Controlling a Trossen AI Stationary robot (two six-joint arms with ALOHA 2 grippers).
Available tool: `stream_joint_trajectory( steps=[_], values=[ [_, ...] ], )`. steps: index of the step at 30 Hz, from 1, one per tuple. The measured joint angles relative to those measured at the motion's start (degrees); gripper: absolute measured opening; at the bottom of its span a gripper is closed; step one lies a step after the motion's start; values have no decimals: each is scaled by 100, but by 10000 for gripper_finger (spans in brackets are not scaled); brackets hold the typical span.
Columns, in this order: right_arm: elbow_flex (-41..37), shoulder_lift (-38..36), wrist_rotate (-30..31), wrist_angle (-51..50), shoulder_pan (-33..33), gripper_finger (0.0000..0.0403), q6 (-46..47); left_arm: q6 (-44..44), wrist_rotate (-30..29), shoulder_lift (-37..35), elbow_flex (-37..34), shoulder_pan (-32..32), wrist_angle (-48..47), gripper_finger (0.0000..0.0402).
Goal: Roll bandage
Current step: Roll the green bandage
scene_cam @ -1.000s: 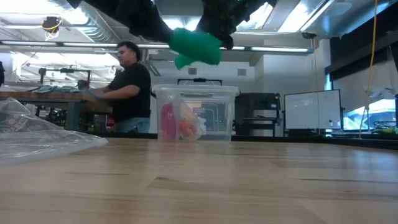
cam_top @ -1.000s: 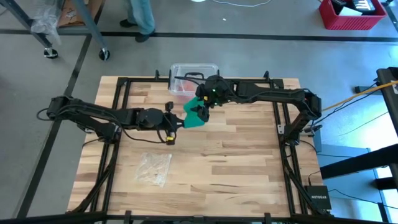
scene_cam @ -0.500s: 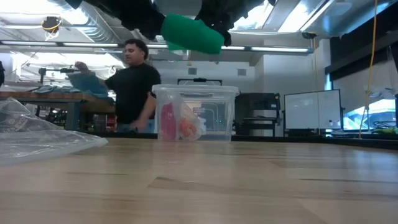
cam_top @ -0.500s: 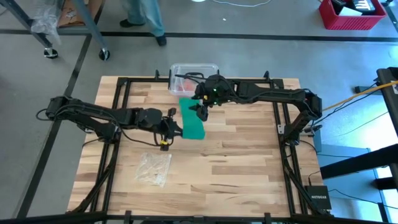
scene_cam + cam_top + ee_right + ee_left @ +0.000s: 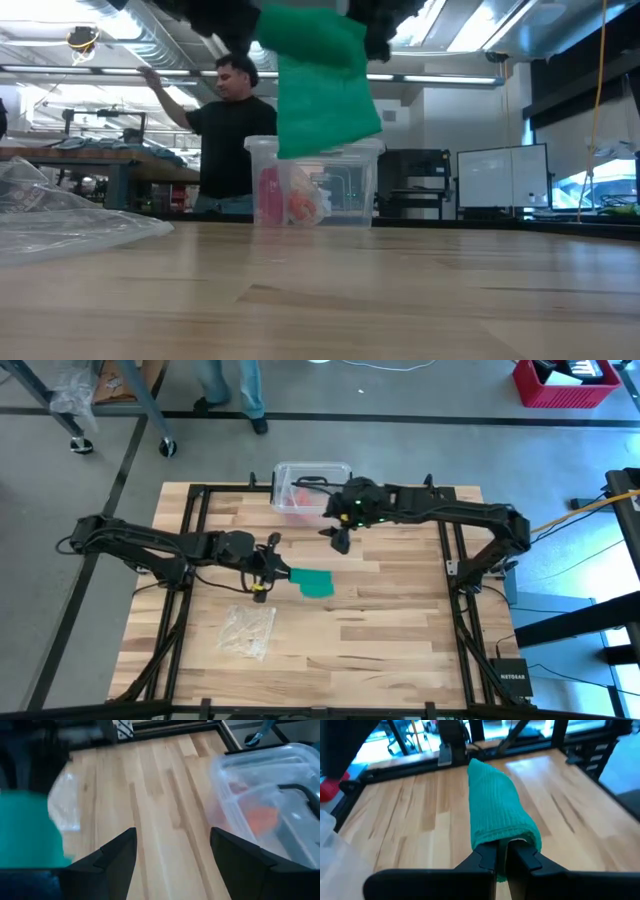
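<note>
High view: left gripper [image 5: 272, 573] clamps the green bandage [image 5: 314, 582]; right gripper [image 5: 340, 540], fingers spread and empty, hovers just beyond.

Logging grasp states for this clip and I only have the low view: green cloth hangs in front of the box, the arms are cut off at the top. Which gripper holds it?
Observer: The left gripper is shut on the bandage, pinching one end.
Operator: And the right one?
Observer: The right gripper is open and holds nothing; in the high view it hovers near the clear plastic box, apart from the cloth.
Operator: Anything else on the table?
Observer: A clear plastic wrapper lies on the near-left part of the table.
</note>
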Motion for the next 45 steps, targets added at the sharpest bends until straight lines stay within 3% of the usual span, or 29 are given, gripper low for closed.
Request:
stream_joint_trajectory(
  steps=[5, 9, 17, 20, 23, 29, 34, 45],
  values=[
    [-48, -563, -7, -1013, 69, 254, -254, -125, 4, -261, 0, -4, -14, 11],
    [-727, -1102, -29, -881, 292, 254, -378, -182, 2, -338, 0, -3, 69, 11],
    [-3418, -2462, -47, 1799, 653, 254, -197, -159, -280, -334, 0, 2, 379, 11],
    [-4249, -2619, -54, 2842, 763, 254, 537, -46, -297, -317, -2, 42, 669, 11],
    [-4733, -2506, -108, 3680, 825, 254, 666, 208, -296, -275, -2, 126, 1000, 11],
    [-4536, -2414, -80, 4016, 824, 254, -193, 476, -300, -261, 0, 363, 1213, 11],
    [-4167, -2379, -33, 4095, 824, 254, -350, 266, -301, -259, 0, 415, 1182, 11],
    [-4169, -2105, 148, 4187, 828, 254, -329, 306, -301, -259, 0, 328, 1231, 11]
  ],
)
